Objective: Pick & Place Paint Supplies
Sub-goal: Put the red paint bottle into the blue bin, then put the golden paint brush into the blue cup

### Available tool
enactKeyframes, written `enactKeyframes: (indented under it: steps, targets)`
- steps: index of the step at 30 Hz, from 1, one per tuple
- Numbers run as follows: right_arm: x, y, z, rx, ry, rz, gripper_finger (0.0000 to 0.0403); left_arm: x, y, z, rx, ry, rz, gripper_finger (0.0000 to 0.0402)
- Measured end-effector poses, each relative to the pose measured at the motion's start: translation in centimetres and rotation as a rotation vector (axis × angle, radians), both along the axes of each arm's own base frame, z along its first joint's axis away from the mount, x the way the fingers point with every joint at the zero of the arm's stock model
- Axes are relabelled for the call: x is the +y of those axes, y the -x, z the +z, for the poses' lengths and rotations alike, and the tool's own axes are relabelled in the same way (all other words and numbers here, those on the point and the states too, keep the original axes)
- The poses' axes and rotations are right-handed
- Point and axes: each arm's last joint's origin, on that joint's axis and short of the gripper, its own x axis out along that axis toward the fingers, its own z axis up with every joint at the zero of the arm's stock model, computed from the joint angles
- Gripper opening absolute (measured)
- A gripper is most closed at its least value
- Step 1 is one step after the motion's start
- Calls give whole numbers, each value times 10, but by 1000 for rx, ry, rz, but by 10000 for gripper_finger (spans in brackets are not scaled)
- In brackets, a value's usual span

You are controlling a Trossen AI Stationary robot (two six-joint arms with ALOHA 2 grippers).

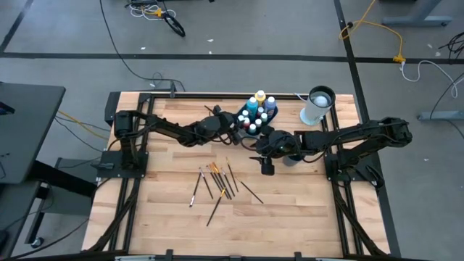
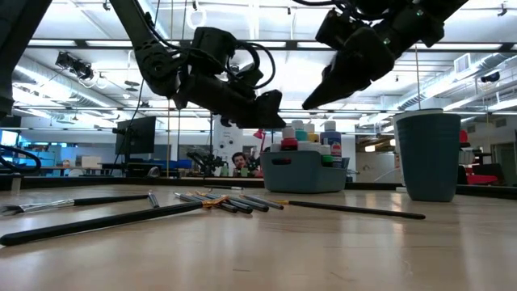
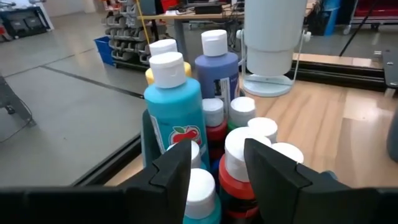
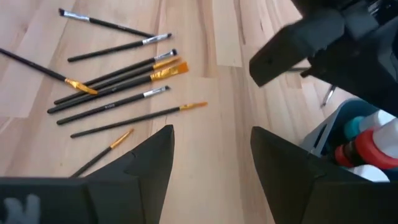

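Even overhead ceiling strips, soft shadows; low view backlit, arms silhouetted, near tabletop [image 2: 266, 250] blurred; wrist foregrounds soft.

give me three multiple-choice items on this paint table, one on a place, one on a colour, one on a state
1. Where do the thin dark-handled paint brushes lie?
A. loose on the wooden table
B. inside the tall white cylinder
C. in the dark bin

2. What colour is the tallest white-capped paint bottle nearest the left gripper?
A. brown
B. turquoise blue
C. yellow

3. How do the right gripper's fingers stand?
A. shut on a brush
B. shut on a bottle
C. open, holding nothing

Answers: 1 A, the high view shows them scattered on bare wood. 2 B, the left wrist view shows its turquoise body. 3 C, the right wrist view shows bare table between the fingers.
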Motion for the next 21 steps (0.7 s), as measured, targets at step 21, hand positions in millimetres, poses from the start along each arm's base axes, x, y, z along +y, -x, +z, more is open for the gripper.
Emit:
enactKeyframes:
  steps: [21]
  targets:
    - [58, -28, -50, -18, -234, -52, 215, -52, 61, 129, -60, -86, -137, 165]
